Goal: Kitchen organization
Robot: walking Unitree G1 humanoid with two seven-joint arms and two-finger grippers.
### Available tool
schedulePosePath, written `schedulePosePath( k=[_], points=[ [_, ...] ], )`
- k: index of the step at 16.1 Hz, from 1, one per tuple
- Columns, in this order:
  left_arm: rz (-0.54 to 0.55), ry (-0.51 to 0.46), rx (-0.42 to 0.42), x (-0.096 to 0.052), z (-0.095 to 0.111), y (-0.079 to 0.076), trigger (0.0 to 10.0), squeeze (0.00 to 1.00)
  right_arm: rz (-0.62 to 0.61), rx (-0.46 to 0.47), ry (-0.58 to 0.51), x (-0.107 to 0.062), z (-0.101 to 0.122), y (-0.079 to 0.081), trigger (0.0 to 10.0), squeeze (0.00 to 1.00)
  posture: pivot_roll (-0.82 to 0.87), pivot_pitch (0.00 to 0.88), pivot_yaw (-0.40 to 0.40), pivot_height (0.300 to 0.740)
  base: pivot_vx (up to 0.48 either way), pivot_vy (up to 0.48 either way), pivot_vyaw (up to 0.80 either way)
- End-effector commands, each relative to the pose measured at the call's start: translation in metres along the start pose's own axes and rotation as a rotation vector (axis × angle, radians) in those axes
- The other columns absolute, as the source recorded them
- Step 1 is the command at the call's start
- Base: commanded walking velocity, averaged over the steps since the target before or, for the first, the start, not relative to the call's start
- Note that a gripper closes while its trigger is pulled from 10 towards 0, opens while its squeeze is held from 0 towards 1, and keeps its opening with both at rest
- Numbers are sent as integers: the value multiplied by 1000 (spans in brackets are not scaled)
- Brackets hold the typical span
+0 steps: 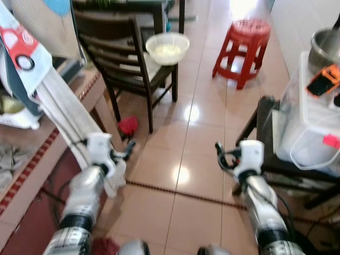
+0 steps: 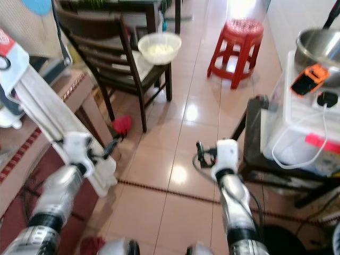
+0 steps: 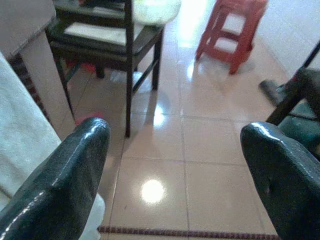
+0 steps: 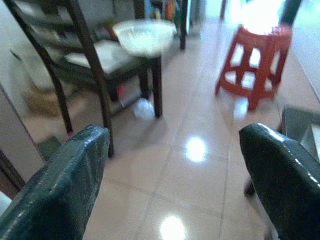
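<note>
Approach step, I judge. My left gripper [image 3: 172,165] and right gripper [image 4: 175,170] are both spread, empty, held over the floor [image 1: 196,138]. The bowl [image 1: 167,48] sits on the chair [image 1: 125,50] ahead. Next: walk closer, then reach.

A floor of glossy beige tiles [image 1: 196,143] is filling the middle of the frame and is reflecting bright spots of light, and a thin dark patterned line [image 1: 175,190] is crossing it in the lower part. In the upper left a dark wooden chair [image 1: 125,58] is standing beside a dark table [image 1: 127,6], and in the upper right a red plastic stool [image 1: 243,48] is standing near a white wall [image 1: 297,26], where strong light is falling on the floor. At the left edge a kitchen counter [image 1: 79,101] with a patterned border is showing, and at the right edge a low dark stand [image 1: 265,133] is standing on the tiles.
</note>
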State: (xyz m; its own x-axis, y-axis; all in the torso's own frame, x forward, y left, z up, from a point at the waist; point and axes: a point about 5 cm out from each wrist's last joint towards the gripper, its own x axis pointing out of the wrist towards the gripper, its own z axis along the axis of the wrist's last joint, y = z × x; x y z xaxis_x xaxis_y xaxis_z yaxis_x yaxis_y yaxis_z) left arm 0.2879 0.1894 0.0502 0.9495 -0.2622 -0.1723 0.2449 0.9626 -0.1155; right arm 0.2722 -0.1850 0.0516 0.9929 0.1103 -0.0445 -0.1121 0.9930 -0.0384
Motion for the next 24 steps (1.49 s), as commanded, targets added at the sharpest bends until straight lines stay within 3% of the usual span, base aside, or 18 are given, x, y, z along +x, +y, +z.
schedulePosePath(
  k=[1,3,5,7,9,10,12,18,20,22,24],
  points=[
    [-32,-13,7,-1,8,-2,10000,0,23,9,-35,2,11,4,10000,0,-32,0,34,740,0,0,0],
    [-19,-56,38,-31,10,-13,10000,0,-36,-81,-51,-25,18,-2,10000,0,-45,0,42,740,0,0,0],
    [50,-138,73,-51,17,-16,10000,0,-135,-70,-24,-44,15,-11,10000,0,-52,0,53,740,0,0,0],
    [119,-135,84,-58,18,-10,10000,0,-179,-89,22,-50,12,-16,10000,0,-52,0,56,740,0,0,0],
    [131,-108,77,-61,18,-9,10000,0,-175,-97,35,-50,14,-15,10000,0,-49,0,58,740,0,0,0],
    [61,-82,117,-60,17,-14,10000,0,-131,-129,13,-47,18,-8,10000,0,-46,0,58,740,0,0,0],
    [53,-49,127,-60,15,-15,10000,0,-116,-133,9,-46,19,-7,10000,0,-43,0,55,740,0,0,603],
    [83,50,49,-59,4,-20,10000,0,-97,-140,54,-52,12,-1,10000,0,-32,0,52,740,0,0,800],
    [54,44,137,-51,3,-27,10000,0,-100,-133,38,-45,15,5,10000,0,-32,0,63,740,0,0,800],
    [32,65,110,-50,1,-28,10000,0,-127,-96,43,-42,15,4,10000,0,-41,0,69,740,0,0,800],
    [54,64,133,-49,2,-28,10000,0,-113,-123,28,-38,18,6,10000,0,-39,0,70,740,0,0,800]
  ],
)
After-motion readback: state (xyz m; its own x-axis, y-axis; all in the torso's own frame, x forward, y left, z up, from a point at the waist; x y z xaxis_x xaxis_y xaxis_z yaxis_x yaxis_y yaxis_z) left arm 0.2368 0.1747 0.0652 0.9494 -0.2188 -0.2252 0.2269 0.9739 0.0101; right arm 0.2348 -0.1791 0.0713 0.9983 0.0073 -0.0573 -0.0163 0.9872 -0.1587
